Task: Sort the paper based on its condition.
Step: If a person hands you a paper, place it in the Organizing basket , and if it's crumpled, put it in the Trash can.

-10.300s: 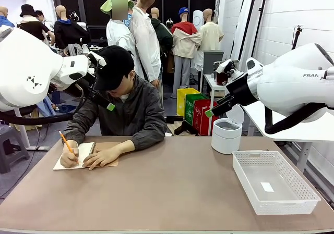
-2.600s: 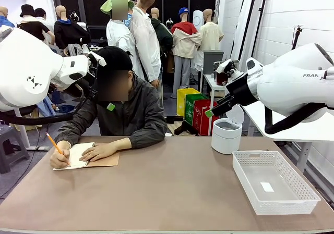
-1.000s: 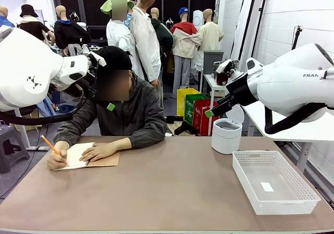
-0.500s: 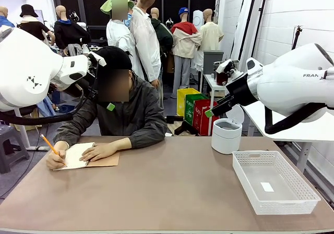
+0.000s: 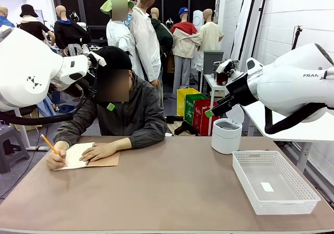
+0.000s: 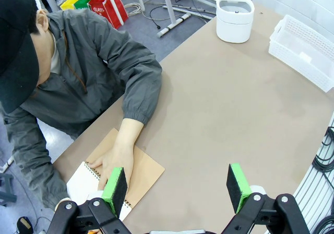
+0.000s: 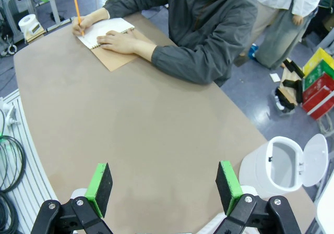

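Both end effectors are hanging wide open and holding nothing, the left end effector high over the person's corner and the right end effector raised well above the bench. The paper is lying as the open page of the notebook at the bench's far left, under a flat hand and a writing hand working a pencil. Reaching in now is risking a knock against those hands or a torn page, since the sheet looks bound and weighted down. I am counting one notebook, one pencil, one basket, one open-lidded bin, two hands and two end effectors.
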Motion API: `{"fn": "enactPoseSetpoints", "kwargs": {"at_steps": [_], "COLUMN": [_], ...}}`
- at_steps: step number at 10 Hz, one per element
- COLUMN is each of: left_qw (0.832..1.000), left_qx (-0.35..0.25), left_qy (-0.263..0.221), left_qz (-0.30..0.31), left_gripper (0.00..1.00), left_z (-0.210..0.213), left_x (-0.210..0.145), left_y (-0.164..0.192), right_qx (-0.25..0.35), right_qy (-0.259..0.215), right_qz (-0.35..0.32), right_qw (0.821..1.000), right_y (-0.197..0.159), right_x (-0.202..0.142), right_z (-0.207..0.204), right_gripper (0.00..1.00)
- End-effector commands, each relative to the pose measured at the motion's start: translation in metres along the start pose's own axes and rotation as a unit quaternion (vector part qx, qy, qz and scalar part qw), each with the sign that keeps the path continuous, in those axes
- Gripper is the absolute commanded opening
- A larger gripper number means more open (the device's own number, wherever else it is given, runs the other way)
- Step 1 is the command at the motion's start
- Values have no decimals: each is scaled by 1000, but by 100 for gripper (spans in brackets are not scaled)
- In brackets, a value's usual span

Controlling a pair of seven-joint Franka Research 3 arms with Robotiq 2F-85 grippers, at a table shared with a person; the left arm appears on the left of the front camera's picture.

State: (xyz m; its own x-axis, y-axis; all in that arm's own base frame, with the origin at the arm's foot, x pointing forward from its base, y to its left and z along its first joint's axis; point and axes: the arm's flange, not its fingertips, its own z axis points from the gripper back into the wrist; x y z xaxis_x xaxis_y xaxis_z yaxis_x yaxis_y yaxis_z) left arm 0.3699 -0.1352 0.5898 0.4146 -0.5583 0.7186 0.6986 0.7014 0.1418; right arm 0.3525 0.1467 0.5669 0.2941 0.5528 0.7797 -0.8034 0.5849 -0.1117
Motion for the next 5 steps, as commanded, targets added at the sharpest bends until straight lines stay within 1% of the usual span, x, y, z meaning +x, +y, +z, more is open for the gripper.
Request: {"fn": "enactPoseSetpoints", "kwargs": {"at_steps": [1, 5], "left_qw": [1000, 1000], "left_qx": [4, 4], "left_qy": [2, 2], "left_qz": [7, 7], "left_gripper": [100, 100], "left_z": [0, 0], "left_x": [0, 0], "left_y": [0, 0], "right_qx": [4, 4], "right_qy": [0, 0], "right_qz": [0, 0], "right_qw": [1000, 1000], "right_y": [0, 0], "right_x": [0, 0], "right_z": [0, 0], "right_gripper": [100, 100]}}
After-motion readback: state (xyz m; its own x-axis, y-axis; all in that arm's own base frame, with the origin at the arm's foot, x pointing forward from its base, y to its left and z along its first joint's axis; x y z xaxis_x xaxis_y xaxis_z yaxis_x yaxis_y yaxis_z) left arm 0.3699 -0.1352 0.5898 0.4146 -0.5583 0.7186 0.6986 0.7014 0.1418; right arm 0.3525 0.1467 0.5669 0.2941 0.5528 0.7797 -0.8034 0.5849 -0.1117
